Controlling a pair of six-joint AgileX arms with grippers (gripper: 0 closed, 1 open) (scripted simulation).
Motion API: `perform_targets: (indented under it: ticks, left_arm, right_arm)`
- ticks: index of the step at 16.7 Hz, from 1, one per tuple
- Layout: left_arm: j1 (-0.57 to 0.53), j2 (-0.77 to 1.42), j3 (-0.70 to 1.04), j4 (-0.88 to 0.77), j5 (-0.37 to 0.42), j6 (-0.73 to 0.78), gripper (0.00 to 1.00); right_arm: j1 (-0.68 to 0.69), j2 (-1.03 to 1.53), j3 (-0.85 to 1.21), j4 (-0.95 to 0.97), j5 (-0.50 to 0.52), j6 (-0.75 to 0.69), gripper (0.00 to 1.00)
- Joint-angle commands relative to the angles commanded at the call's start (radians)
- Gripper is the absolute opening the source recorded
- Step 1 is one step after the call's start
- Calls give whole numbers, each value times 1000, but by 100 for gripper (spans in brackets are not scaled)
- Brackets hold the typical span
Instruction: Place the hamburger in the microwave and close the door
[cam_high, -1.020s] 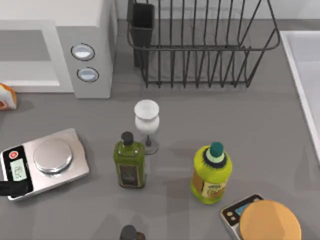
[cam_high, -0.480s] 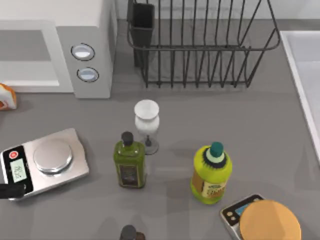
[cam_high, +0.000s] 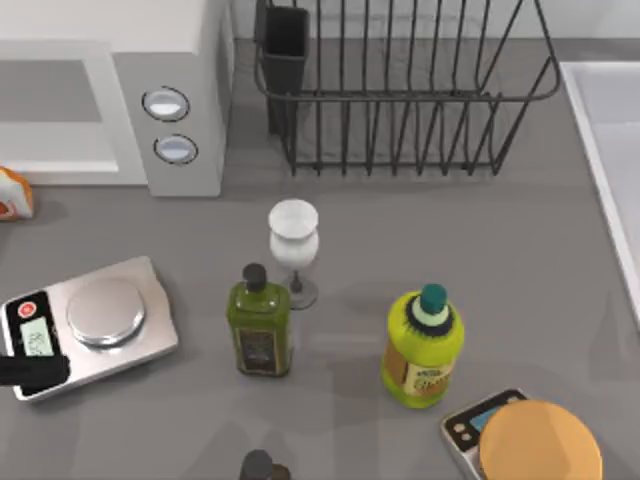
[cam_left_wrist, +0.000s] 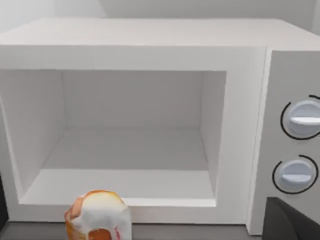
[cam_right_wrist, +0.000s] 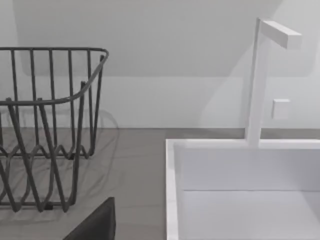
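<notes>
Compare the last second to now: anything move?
The left gripper, a dark shape at the table's left edge over the silver scale, drew back toward the edge, then pushed further in. The hamburger, microwave, bottles and glass stayed put.

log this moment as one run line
stage: approach | hamburger: on table before microwave | cavity: open | left gripper: over scale
</notes>
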Motion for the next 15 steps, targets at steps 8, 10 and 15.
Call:
perform_targets:
  ticks: [8,10,15]
  left_arm:
    - [-62,153,-28,181,-64,4,0]
    - [-62,153,-28,181,-64,4,0]
    - [-1,208,30,135,-23,36,0]
  right_arm:
    - [0,0,0,0,0,0,100]
    - [0,0,0,0,0,0,100]
    - [0,0,0,0,0,0,100]
